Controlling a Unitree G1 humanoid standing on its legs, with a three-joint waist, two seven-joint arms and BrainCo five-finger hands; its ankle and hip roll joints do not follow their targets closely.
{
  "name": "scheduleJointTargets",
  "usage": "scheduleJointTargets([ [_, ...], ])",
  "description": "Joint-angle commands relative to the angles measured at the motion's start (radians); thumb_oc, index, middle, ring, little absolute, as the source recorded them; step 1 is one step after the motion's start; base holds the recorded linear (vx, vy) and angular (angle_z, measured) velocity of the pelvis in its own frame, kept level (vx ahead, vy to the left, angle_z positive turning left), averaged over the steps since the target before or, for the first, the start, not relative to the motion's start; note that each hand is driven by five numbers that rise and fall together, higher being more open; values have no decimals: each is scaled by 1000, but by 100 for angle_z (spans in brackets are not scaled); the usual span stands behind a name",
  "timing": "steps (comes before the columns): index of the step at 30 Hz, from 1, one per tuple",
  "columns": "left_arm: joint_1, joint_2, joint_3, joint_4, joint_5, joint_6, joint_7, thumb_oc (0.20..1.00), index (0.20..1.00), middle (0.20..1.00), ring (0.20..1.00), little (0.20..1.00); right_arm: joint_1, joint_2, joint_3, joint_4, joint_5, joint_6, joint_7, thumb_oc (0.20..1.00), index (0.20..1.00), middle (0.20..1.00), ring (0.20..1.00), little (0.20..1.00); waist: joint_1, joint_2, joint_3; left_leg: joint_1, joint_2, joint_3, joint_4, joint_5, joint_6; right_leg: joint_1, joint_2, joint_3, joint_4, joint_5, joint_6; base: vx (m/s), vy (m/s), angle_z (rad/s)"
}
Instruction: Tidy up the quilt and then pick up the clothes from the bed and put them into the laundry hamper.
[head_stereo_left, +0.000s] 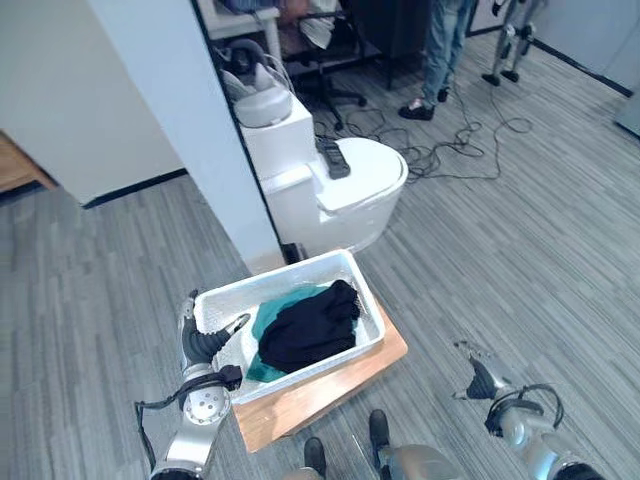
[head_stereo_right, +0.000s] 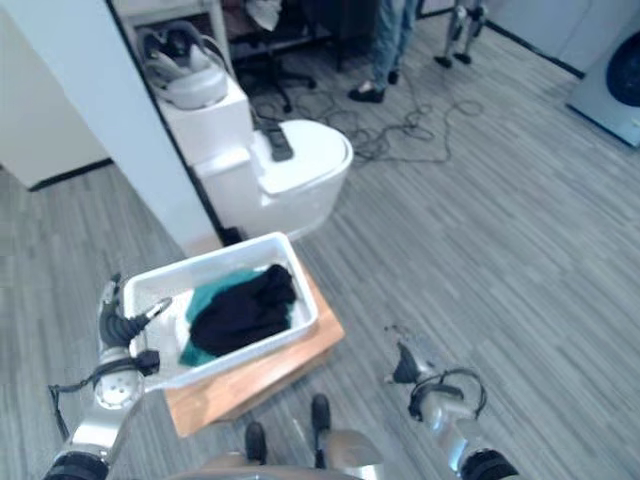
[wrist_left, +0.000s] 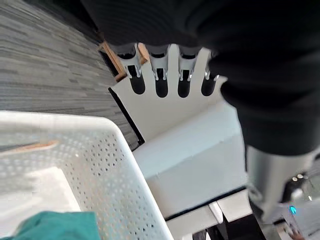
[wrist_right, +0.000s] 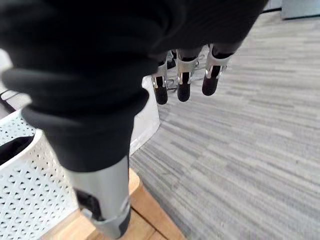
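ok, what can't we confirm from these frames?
- Hamper bottom: covered by black clothing and a teal garment, eye views.
- Wooden board: mostly under the hamper.
- Person: cut off by the top edge.
- Right hand: too small to read its fingers; left hand looks relaxed.

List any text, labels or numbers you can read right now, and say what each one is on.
None can be read.
White laundry hamper on its wooden board: perforated walls, no label visible.
Black garment and teal garment inside it: no print visible.
White unit behind the hamper, with a dark device lying on top: any marks are too small to read.
Left robot hand and right robot hand: no markings visible.
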Motion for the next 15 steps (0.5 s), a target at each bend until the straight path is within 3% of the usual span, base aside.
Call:
scheduleJointTargets([
  [1,25,12,-10,72,-67,-9,-35,1000,1000,1000,1000,1000,-42,51,-6,134,179,34,-4,1000,1000,1000,1000,1000,18,-20,-26,16,80,-6,2,-68,-65,58,-157,-19,0,-163,139,-14,15,22],
  [7,59,-56,-35,257,-152,23,-101,1000,1000,1000,1000,1000,-78,109,-54,331,280,68,-3,1000,1000,1000,1000,1000,32,-16,-36,18,75,-18,2,-68,-61,65,-161,-28,0,-164,140,6,11,15],
  [10,21,-130,-40,698,-188,90,-133,1000,1000,1000,1000,1000,-102,168,-132,496,423,83,0,1000,1000,1000,1000,1000,36,-13,-47,20,69,-22,2,-69,-58,67,-161,-26,0,-163,139,14,27,9],
  [15,-3,-156,-5,942,-217,130,-152,1000,1000,1000,1000,1000,-110,227,-208,603,591,88,10,1000,1000,1000,1000,1000,41,-17,-64,27,71,-20,2,-73,-59,71,-164,-29,0,-163,140,14,13,3],
])
